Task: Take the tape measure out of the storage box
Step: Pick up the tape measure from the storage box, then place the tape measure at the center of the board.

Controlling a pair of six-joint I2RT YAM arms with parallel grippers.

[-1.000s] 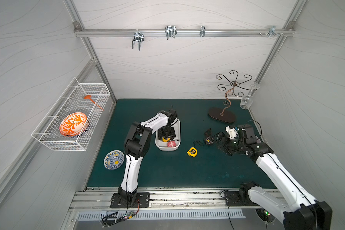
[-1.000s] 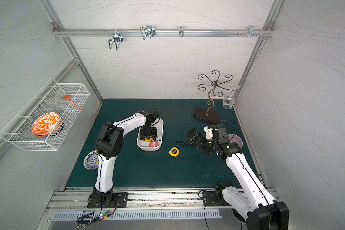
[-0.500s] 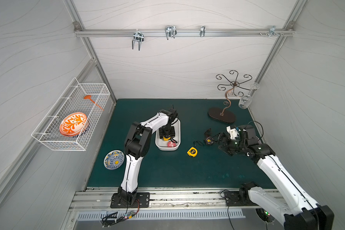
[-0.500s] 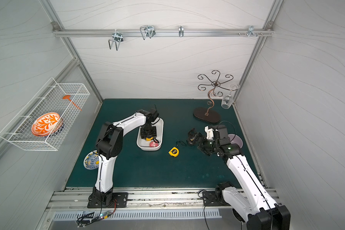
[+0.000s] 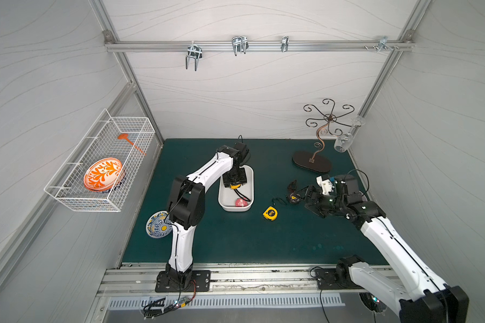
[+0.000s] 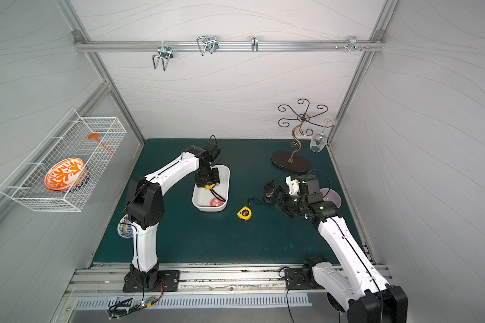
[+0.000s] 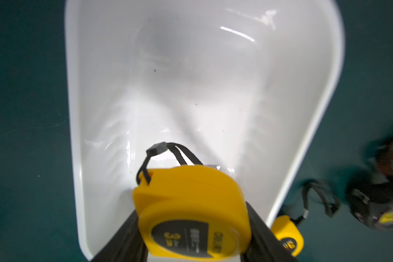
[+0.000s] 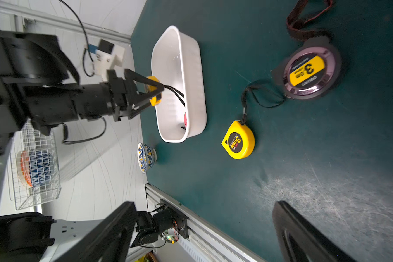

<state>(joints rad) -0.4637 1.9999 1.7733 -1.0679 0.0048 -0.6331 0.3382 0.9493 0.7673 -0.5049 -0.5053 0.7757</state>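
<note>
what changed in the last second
The left fingers closed on the yellow tape measure in the storage box and now grip it, its strap hanging into the box. The right gripper stayed open and barely shifted. The pink tape measure in the box, and the second yellow one and the dark one on the mat, did not move.

The left arm reaches forward, wrist bent downward, its left tool clamped on the yellow tape measure. The right arm stretches low, its right tool spread wide and empty.
</note>
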